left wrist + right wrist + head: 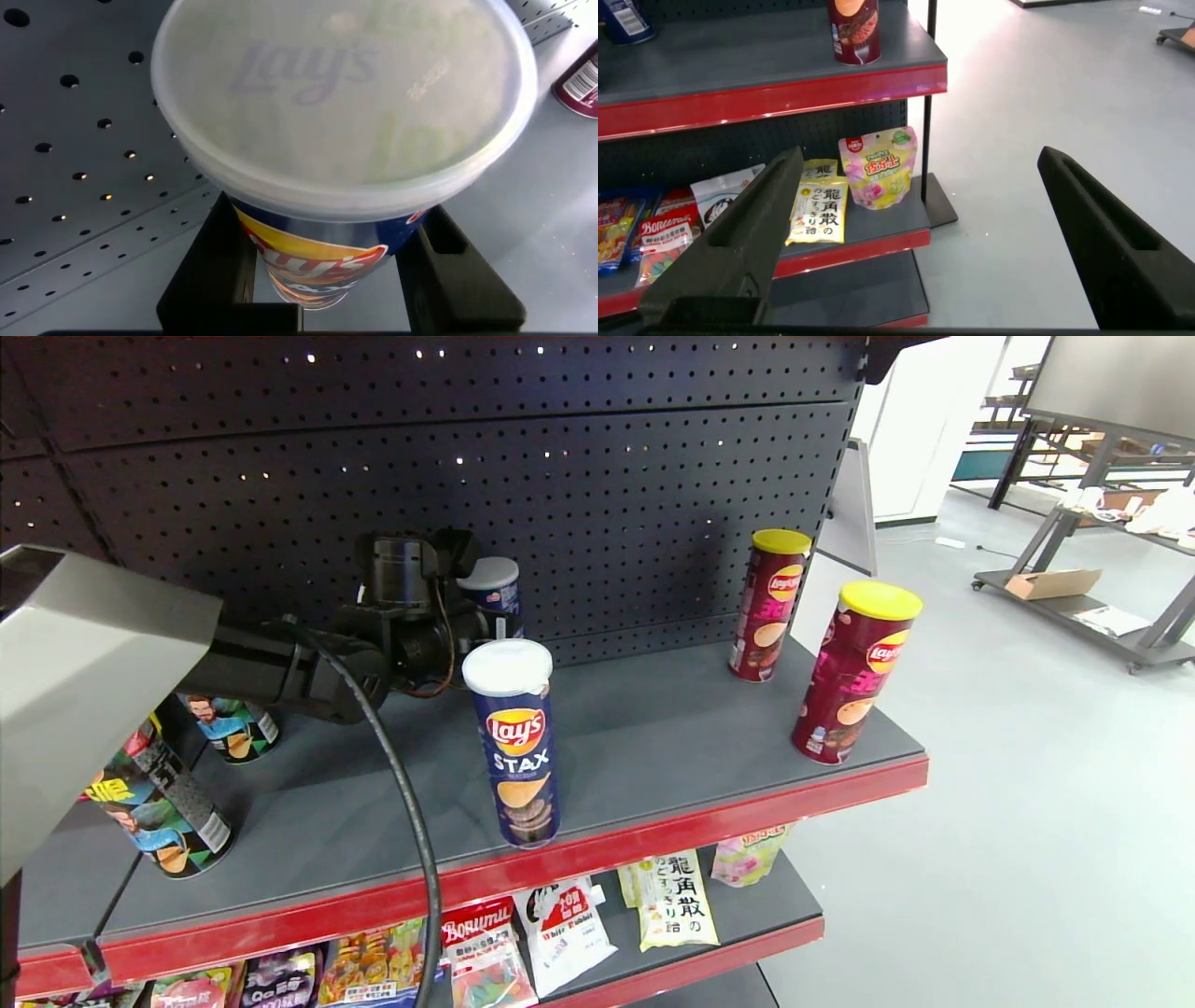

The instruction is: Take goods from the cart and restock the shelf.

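Black pegboard (pixel 579 476) backs a grey top shelf (pixel 653 737) with a red front lip. Several crisp tubes stand upright on it, well apart from one another. A blue tube with a white lid (pixel 515 751) is at the front edge, just ahead of the left arm. Two maroon tubes with yellow lids are to the robot's right: one near the pegboard (pixel 769 607) and one at the shelf's front corner (pixel 854 674). Two tubes with cartoon print stand to the left, one further back (pixel 231 728) and one nearer the front (pixel 161 817), partly hidden by the arm.

The left gripper (pixel 327 289) is at the back of the shelf by the pegboard. Its two black fingers (pixel 210 275) are closed against opposite sides of the held blue tube (pixel 346 112), which is upright with its pale lid on. Whether its base touches the shelf cannot be told.

The right gripper (pixel 922 163) is low beside the shelving, spread wide with nothing between its fingers.

Beneath, the lower shelf (pixel 775 896) carries a row of snack bags (pixel 668 899) — some leaning on one another.
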Tool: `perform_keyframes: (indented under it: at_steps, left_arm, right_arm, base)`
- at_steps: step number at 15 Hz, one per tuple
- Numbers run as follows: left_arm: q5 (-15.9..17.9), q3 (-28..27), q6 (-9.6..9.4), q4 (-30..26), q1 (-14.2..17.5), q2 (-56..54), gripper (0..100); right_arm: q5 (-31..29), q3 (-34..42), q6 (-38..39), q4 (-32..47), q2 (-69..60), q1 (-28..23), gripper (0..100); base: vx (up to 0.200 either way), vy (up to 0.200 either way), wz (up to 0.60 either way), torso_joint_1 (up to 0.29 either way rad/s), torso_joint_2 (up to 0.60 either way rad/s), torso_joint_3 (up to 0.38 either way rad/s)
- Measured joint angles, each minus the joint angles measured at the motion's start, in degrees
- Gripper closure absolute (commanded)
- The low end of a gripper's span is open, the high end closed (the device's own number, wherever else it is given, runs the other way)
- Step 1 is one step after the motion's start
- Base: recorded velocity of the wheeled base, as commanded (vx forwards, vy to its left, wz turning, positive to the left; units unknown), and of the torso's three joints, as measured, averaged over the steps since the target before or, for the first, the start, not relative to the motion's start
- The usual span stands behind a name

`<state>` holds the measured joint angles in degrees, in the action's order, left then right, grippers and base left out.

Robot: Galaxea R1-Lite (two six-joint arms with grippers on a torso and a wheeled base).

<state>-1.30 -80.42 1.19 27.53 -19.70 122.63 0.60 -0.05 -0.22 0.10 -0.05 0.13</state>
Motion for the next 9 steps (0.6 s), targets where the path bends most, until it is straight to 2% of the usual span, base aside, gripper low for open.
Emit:
perform_keyframes:
  at_steps: [9]
  left_arm:
    - [0.3, 0.4, -0.54, -0.1, -1.1, 0.0, 100]
  right_arm:
    - [0.0, 0.0, 0.0, 0.0, 0.0, 0.0, 0]
  base:
    - [0.000, 0.000, 0.00, 0.000, 0.00, 0.000]
